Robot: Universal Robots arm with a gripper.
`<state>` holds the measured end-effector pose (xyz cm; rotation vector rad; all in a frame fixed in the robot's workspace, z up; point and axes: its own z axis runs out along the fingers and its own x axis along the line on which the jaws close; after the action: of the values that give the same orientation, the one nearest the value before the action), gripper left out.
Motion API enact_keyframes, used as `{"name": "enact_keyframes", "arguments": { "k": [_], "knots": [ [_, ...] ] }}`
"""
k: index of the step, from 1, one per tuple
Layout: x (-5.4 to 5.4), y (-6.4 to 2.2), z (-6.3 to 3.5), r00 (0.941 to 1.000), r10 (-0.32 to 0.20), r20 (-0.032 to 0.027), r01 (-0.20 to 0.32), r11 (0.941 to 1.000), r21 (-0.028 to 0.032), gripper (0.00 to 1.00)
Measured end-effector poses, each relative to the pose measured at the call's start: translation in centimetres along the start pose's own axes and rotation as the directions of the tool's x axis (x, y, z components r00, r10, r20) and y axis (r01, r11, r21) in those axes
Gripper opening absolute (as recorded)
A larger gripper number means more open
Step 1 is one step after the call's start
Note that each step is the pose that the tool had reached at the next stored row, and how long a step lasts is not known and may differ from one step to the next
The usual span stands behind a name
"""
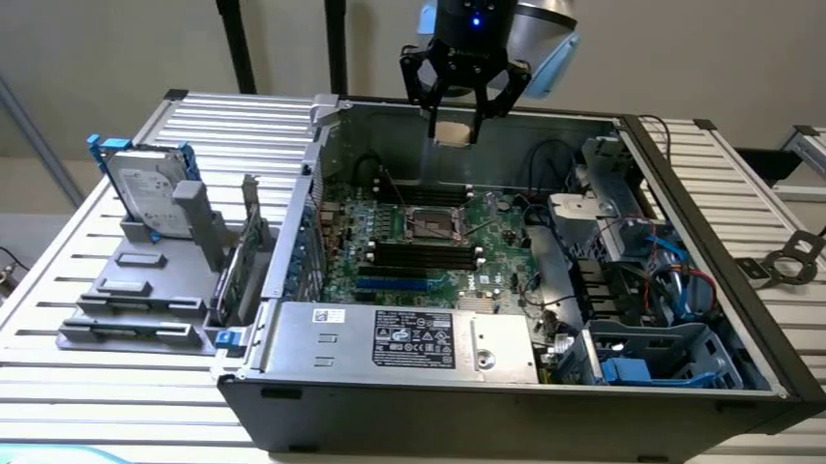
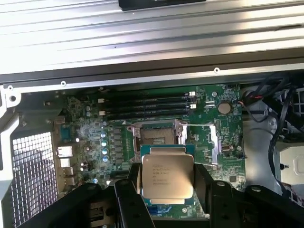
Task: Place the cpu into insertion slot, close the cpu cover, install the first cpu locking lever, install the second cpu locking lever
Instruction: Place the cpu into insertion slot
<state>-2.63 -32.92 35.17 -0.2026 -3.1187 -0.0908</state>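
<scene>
My gripper [image 1: 454, 126] hangs above the open computer case, over its back wall, shut on the cpu [image 1: 454, 133]. In the wrist view the cpu [image 2: 167, 175] shows its silvery top with printed text, pinched flat between the two black fingers [image 2: 134, 186]. The insertion slot [image 1: 432, 224] lies on the green motherboard below and in front of the gripper, with nothing in it [image 2: 154, 135]. A silver frame, the cpu cover [image 2: 179, 128], edges the slot; I cannot tell how far it is raised. A thin locking lever [image 2: 199, 125] sticks out beside the slot.
Black memory modules [image 1: 427, 255] lie in front of the slot. A silver labelled power supply box [image 1: 400, 340] fills the case's near side, and cables and blue drive bays [image 1: 645, 280] crowd the exterior view's right. A hard drive in a grey stand [image 1: 149, 193] sits outside the case at the left.
</scene>
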Motion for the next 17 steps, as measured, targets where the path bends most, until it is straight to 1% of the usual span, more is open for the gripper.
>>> {"name": "enact_keyframes", "arguments": {
  "k": [2,4,6,9,13,15,17],
  "knots": [
    [0.0,0.0,0.08,0.9994,0.036,0.002,-0.036,0.9994,-0.0008,0.55],
    [0.0,-0.01,0.16,0.9973,0.073,0.0041,-0.073,0.9973,-0.0015,0.55],
    [0.0,-0.01,0.25,0.9941,0.109,0.0061,-0.109,0.9941,-0.0025,0.55],
    [0.0,-0.02,0.37,0.9867,0.163,0.009,-0.163,0.9867,-0.0039,0.55],
    [-0.01,-0.03,0.54,0.972,0.235,0.0128,-0.234,0.9721,-0.006,0.55],
    [-0.01,-0.04,0.62,0.963,0.269,0.0147,-0.269,0.9631,-0.0072,0.55],
    [-0.01,-0.04,0.68,0.9525,0.304,0.0164,-0.304,0.9526,-0.0084,0.55]
  ]
}}
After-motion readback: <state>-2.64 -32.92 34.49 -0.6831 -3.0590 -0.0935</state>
